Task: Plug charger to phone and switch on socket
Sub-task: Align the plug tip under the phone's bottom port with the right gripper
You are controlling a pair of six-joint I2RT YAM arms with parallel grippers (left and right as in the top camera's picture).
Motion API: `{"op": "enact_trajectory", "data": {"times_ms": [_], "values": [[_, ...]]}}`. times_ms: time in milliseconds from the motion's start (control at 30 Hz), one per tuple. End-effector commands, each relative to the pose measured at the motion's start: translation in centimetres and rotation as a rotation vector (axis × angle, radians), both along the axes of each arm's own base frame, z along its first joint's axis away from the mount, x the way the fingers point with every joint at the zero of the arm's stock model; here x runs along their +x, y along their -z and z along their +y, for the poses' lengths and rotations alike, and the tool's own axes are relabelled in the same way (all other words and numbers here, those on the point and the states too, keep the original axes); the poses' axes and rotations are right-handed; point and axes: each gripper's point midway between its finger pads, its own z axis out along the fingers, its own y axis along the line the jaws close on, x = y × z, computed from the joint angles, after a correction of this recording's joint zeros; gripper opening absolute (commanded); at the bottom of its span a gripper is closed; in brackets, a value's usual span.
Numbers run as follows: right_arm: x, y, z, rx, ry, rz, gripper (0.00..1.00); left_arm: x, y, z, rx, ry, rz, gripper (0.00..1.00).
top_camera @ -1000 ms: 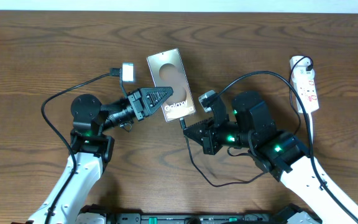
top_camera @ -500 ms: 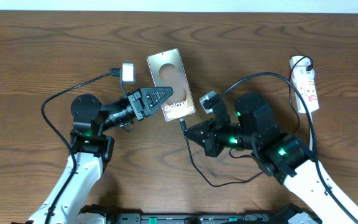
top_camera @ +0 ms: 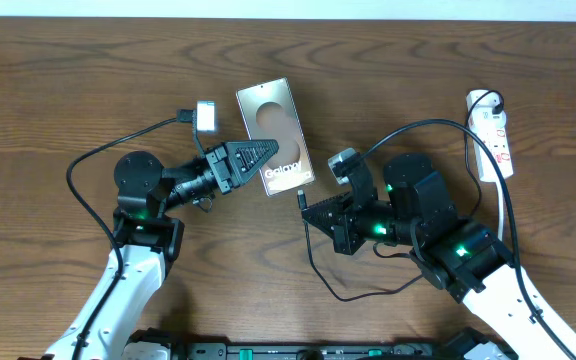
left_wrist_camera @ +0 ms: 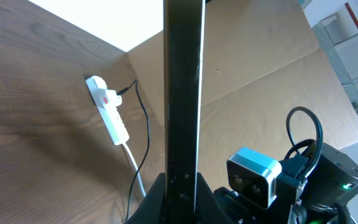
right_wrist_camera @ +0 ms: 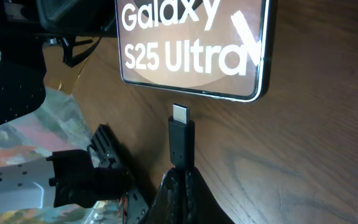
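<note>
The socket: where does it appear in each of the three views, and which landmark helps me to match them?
Overhead: the socket lies near the right edge, its long side running up and down.
Left wrist: the socket is in the upper left, slanted.
Right wrist: not in it.
Landmark: the right arm's wrist camera, left of the socket in overhead, is at the lower right in the left wrist view.

So the table (top_camera: 58, 90) is dark wood, visible grain, slight sheen. The phone (right_wrist_camera: 191, 43) has a glossy face; the charger (right_wrist_camera: 181, 142) just below it is matt black plastic, shiny metal tip.
</note>
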Motion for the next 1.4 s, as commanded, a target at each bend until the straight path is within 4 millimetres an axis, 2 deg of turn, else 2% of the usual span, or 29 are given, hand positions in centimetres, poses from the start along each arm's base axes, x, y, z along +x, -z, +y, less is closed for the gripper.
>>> {"op": "enact_trajectory", "data": {"times_ms": [0,333,667,1367], "values": [[0.2,-0.5,-0.1,0.001,0.0,-0.025,0.01,-0.1,-1.7,-0.1,-0.011,0.012,-0.047,0.07],[0.4,-0.7,0.0,0.008,0.0,-0.035,0.01,0.4,-1.8,0.1,-0.048,-0.017,0.026,0.07],[0.5,0.1,1.1,0.016,-0.037,-0.012,0.01,0.4,-1.8,0.1,-0.048,-0.016,0.025,0.07],[0.4,-0.4,1.5,0.038,-0.053,-0.026,0.01,0.4,-1.8,0.1,-0.042,-0.016,0.013,0.08]]}}
